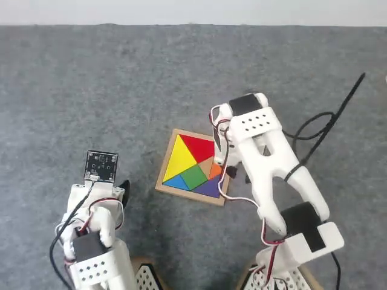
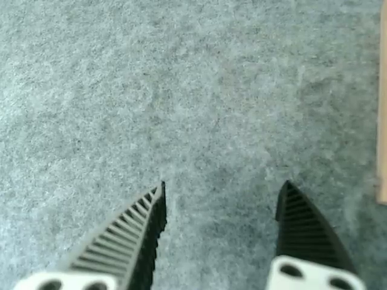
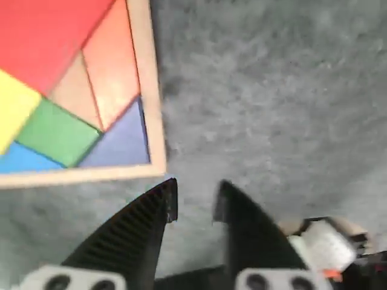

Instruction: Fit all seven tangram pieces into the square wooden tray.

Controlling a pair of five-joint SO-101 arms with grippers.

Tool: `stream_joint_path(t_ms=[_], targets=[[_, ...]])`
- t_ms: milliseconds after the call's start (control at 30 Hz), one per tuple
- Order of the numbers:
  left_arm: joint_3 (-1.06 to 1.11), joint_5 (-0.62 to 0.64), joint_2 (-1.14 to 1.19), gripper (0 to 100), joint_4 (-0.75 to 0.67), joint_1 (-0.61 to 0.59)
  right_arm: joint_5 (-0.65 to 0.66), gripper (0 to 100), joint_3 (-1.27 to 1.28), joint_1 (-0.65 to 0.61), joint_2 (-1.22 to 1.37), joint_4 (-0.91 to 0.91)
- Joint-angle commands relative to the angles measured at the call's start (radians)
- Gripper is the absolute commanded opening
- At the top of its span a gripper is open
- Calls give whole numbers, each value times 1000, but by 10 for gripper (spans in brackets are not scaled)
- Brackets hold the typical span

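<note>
Wide-spread left hand over grey carpet

Broad carpet left of tray; right arm over opposite edge

One square wooden tray lies at the centre of the high view, and it holds seven tangram pieces, one of each colour: one yellow triangle, one red triangle, one blue triangle, one green square, one orange piece, one purple triangle and one tan triangle. There are two arms, the left arm at the lower left of the frame and the right arm at the right. There are two end effectors, the left end effector and the right end effector, each with two fingers.
</note>
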Motion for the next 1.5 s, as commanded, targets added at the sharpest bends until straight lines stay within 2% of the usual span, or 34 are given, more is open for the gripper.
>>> stream_joint_path(t_ms=[0,133,300,400,533,700,1200,1467], targets=[[-7,-11,5,281,-3,0,109,15,-17,21,-76,35],[-7,-11,5,281,-3,0,144,6,107,21,-280,-85],[-7,-11,5,281,-3,0,183,6,511,21,-659,-354],[-7,-11,5,281,-3,0,187,6,735,21,-880,-446],[-7,-11,5,281,-3,0,193,6,921,38,-1125,-432],[-7,-11,5,281,-3,0,322,6,1040,246,-1345,-446],[-7,-11,5,281,-3,0,569,6,1550,544,-1862,-444],[-7,-11,5,281,-3,0,580,6,1554,564,-1853,-444]])
